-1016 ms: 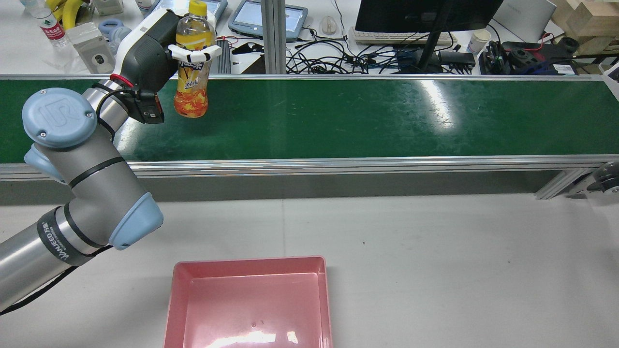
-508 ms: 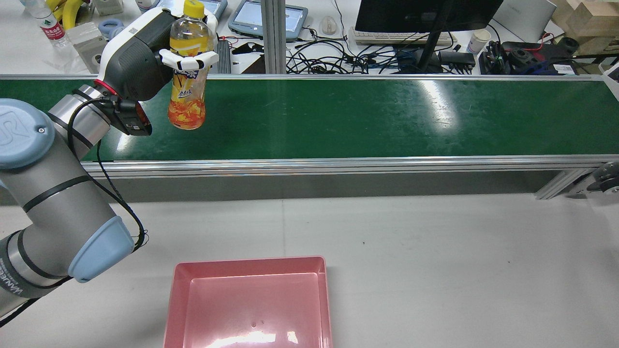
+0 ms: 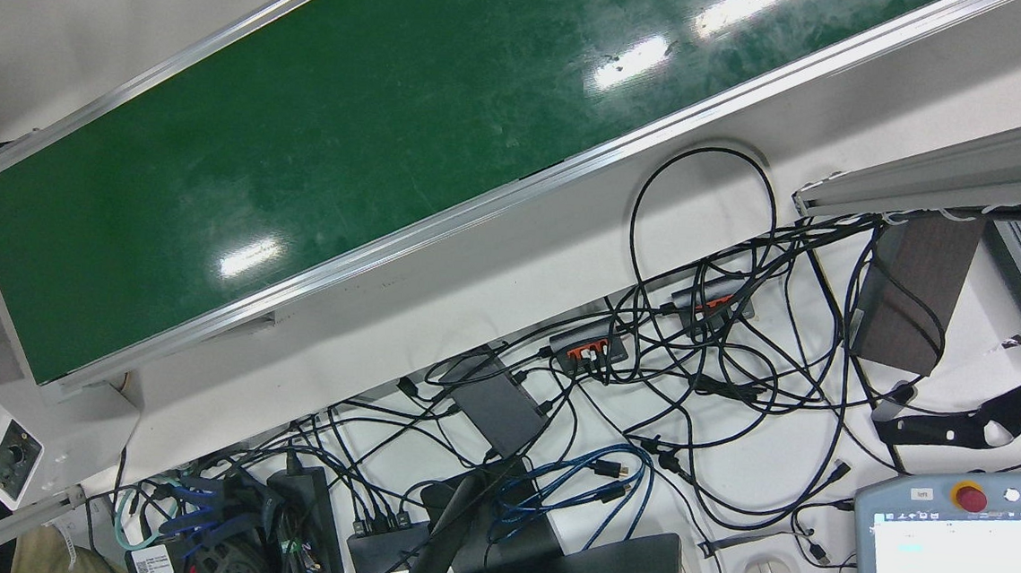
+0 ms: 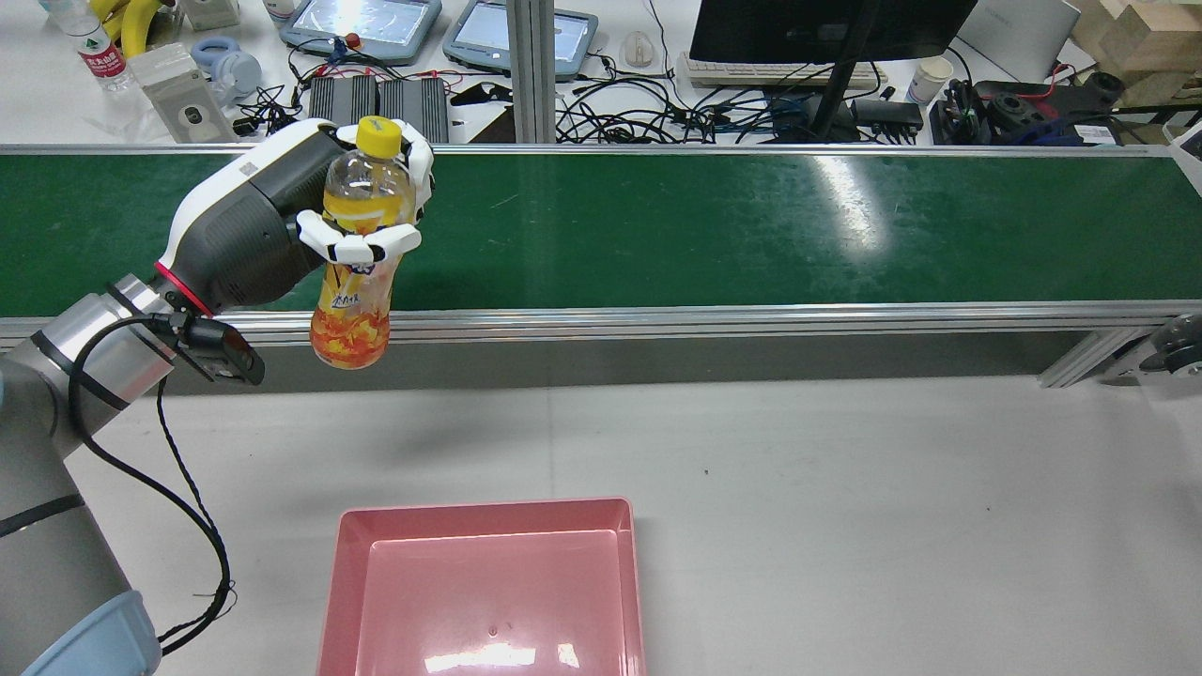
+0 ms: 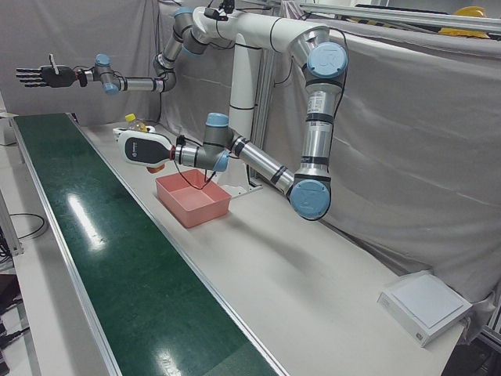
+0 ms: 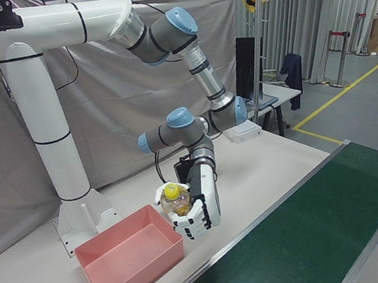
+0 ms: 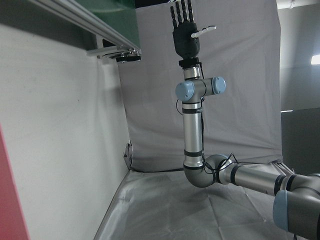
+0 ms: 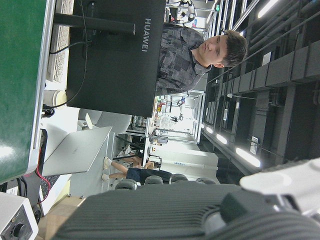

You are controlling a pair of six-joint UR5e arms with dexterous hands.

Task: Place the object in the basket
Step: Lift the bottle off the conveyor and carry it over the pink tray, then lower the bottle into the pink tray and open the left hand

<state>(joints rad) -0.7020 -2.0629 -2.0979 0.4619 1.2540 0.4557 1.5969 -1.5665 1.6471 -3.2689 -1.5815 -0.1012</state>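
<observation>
Rear view, my notes: left hand (image 4: 282, 221) grips a bottle (image 4: 359, 246) of orange drink, yellow cap up, fingers (image 4: 362, 246) wrapped round its middle. Bottle hangs in the air, slightly tilted, over the near rail of the green conveyor belt (image 4: 714, 225); its lower end sits over the gap between belt and grey table (image 4: 845, 488). Pink basket (image 4: 484, 590) rests on the table nearer the camera and a little to that view's right of the bottle, well apart from it, nothing in it. Beyond the belt I see a cluttered white desk (image 4: 610, 38): tablets, a monitor, tangled cables (image 4: 639, 117). Front view shows only belt (image 3: 324, 130) and that cable mess (image 3: 648, 368). Left-front view: right hand (image 5: 39, 76) held high at the far end of the belt, fingers spread flat, holding nothing; left hand (image 5: 143, 147) just left of the basket (image 5: 192, 198). Grey curtains (image 5: 407, 157) back the station. Right-front view confirms the clasp on the bottle (image 6: 178, 203) beside the basket (image 6: 130, 264). Left hand view catches the right hand (image 7: 186, 27) splayed against the curtain.
</observation>
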